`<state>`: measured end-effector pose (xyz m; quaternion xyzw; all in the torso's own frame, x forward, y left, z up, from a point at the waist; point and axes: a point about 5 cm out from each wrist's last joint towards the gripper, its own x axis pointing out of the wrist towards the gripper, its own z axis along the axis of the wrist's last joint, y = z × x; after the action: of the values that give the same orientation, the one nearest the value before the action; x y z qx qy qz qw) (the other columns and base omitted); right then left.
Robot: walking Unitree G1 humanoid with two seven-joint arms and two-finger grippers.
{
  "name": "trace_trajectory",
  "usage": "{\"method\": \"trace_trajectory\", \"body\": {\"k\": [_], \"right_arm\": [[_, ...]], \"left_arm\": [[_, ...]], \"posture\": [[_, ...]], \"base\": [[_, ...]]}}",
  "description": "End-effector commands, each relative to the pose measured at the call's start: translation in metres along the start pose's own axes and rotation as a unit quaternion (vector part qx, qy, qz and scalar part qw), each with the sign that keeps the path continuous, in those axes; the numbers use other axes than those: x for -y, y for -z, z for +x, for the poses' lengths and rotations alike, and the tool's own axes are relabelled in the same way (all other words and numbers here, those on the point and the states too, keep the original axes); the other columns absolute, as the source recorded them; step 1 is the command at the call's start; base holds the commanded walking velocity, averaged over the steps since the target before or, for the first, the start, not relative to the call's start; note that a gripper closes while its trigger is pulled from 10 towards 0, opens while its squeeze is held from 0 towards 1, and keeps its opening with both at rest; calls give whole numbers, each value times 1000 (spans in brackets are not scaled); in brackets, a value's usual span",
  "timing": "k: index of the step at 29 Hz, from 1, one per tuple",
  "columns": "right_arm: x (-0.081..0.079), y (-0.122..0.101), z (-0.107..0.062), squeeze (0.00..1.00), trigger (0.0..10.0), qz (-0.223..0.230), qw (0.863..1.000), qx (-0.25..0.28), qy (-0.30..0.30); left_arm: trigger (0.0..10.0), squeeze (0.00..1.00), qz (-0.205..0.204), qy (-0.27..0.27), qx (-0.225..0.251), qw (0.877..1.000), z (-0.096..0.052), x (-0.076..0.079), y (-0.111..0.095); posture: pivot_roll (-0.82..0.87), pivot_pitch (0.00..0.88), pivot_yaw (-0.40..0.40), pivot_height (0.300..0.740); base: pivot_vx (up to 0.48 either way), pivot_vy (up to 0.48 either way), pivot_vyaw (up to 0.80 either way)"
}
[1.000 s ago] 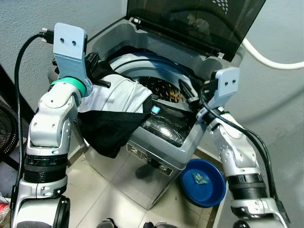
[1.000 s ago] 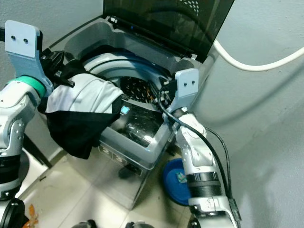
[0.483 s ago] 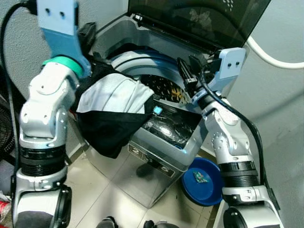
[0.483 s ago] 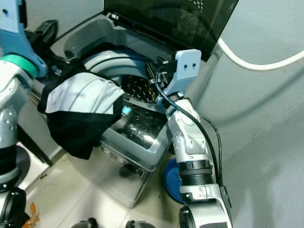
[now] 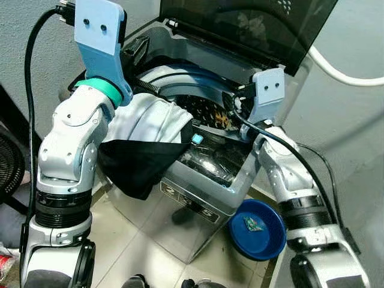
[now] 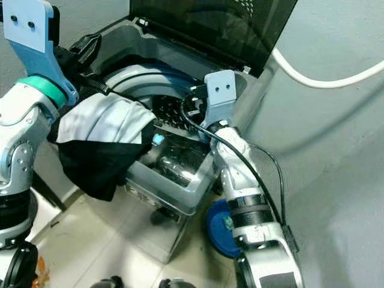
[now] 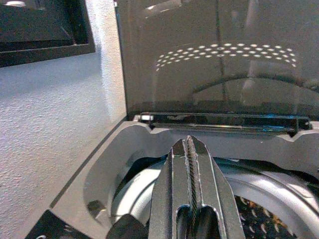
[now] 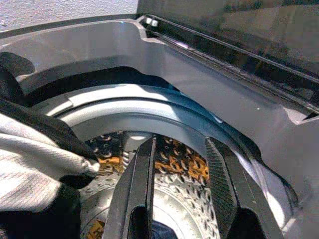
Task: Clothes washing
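A white and black garment point(image 5: 150, 123) hangs over the front left rim of the open top-loading washing machine point(image 5: 234, 186). My left gripper point(image 5: 153, 90) hovers just above the garment at the machine's left side. Its fingers point(image 7: 189, 164) are pressed shut with nothing between them, pointing toward the lid hinge. My right gripper point(image 8: 180, 142) is open over the right side of the drum point(image 8: 164, 199). An orange and black pattern shows on the drum's metal wall.
The dark lid point(image 5: 252, 24) stands up at the back. A blue basin point(image 5: 258, 231) sits on the tiled floor at the machine's right, under my right arm. A white hose point(image 5: 345, 77) runs along the right wall. A fan point(image 5: 9, 165) stands far left.
My left arm rose a little and stayed raised over the garment. My right gripper moved a little left over the drum. The garment has stayed on the rim.
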<state>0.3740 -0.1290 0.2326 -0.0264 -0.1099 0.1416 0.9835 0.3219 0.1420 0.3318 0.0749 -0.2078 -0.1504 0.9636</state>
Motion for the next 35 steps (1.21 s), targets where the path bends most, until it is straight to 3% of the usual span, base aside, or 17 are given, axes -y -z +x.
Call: {"method": "trace_trajectory", "body": {"k": [1,2,3,4,6,10,18,22,25,26,27,29,32,34,35], "right_arm": [[7,6,-6,0,10000,14,1000,-1,5],[4,-8,-7,0,10000,35,998,47,-2],[4,-8,-7,0,10000,35,998,47,-2],[0,-21,-8,0,10000,61,994,89,-9],[-4,-31,-8,0,10000,69,991,114,-14],[-14,-39,-7,0,10000,67,988,136,-26],[-17,-47,-6,0,10000,70,984,160,-26],[-14,-65,-8,0,10000,68,978,197,-13],[-6,-75,-9,0,10000,59,974,218,9],[-3,-75,-10,0,10000,56,974,218,17],[-3,-75,-10,0,10000,56,974,218,17],[-1,-73,-10,0,10000,55,975,216,23],[-2,-72,-10,0,10000,55,975,213,23],[-3,-69,-9,0,10000,56,976,208,21],[-3,-69,-9,0,10000,56,976,208,21]], "left_arm": [[10000,0,-2,7,-4,1000,-2,2,3],[10000,0,-3,5,3,1000,-2,1,0],[10000,0,-3,5,3,1000,-2,1,0],[10000,0,-1,1,13,1000,-1,0,-3],[10000,0,6,-2,28,1000,0,-2,-9],[10000,0,18,-4,53,998,-1,-6,-19],[10000,0,22,7,36,999,0,-1,-10],[10000,0,10,22,0,1000,-3,8,7],[10000,0,-13,-4,-51,999,-8,8,25],[10000,0,-27,-31,-86,995,-13,3,35],[10000,0,-27,-31,-86,995,-13,3,35],[10000,0,-48,-73,-134,987,-22,-4,50],[10000,0,-49,-94,-159,982,-28,-10,56],[10000,0,-39,-154,-214,964,-45,-33,73],[10000,0,-39,-154,-214,964,-45,-33,73]], "posture": [[91,63,-35,740],[92,63,-35,740],[92,63,-35,740],[94,62,-34,740],[94,62,-34,740],[105,65,-38,740],[104,65,-38,740],[94,68,-32,740],[94,73,-29,740],[97,76,-30,740],[97,76,-30,740],[99,77,-30,740],[104,79,-30,740],[110,82,-30,740],[110,82,-30,740]], "base": [[0,0,0],[0,0,0],[0,0,0],[0,0,0],[0,0,0],[0,0,0],[0,0,0],[0,0,0],[0,0,0],[0,0,0],[0,0,0],[0,0,0],[0,0,0],[0,0,0],[0,0,0]]}}
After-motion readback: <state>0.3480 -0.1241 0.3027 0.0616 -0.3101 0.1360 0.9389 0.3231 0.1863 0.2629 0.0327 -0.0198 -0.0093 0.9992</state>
